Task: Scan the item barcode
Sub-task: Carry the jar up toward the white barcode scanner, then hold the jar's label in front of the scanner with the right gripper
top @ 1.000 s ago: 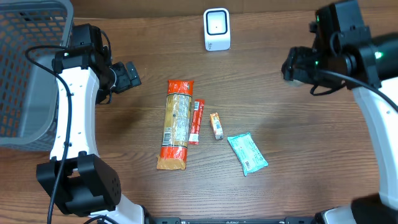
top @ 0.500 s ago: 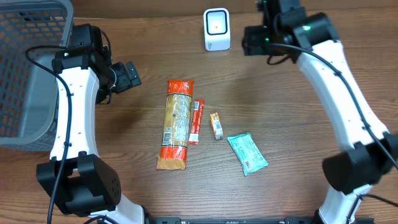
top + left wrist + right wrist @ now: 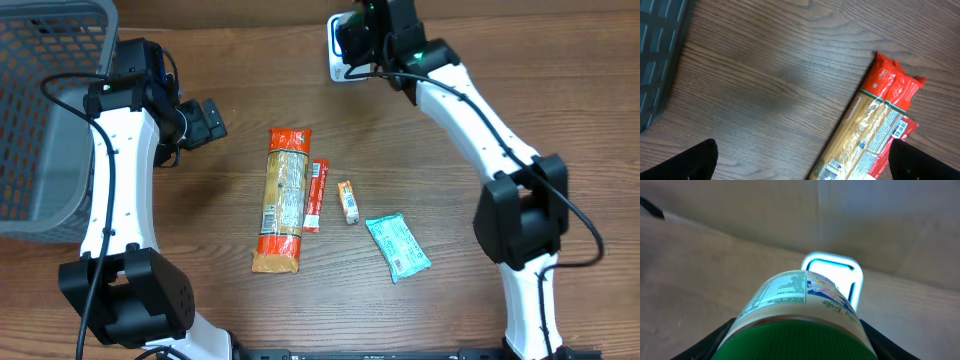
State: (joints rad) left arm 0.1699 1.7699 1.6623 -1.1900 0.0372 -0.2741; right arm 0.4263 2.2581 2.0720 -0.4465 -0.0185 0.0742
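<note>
A gray mesh basket [image 3: 45, 60] is set at the far left edge of the wooden bench [image 3: 220, 270]. Four packets are laid out near the middle of the bench. A long spaghetti package [image 3: 282, 200] with orange-red ends is placed lengthwise. A slim red stick packet [image 3: 316, 196] is laid just beside it on the right. A small orange packet [image 3: 347, 201] is set slightly apart from these. A teal wrapper [image 3: 397, 246] is laid tilted, farther right and nearer the front edge. In the left wrist view, one red end of the spaghetti package [image 3: 875, 135] and part of the basket [image 3: 655, 45] are seen.

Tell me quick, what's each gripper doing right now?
Left gripper: open, holding nothing.
Right gripper: closed on the green-lidded jar.
</note>
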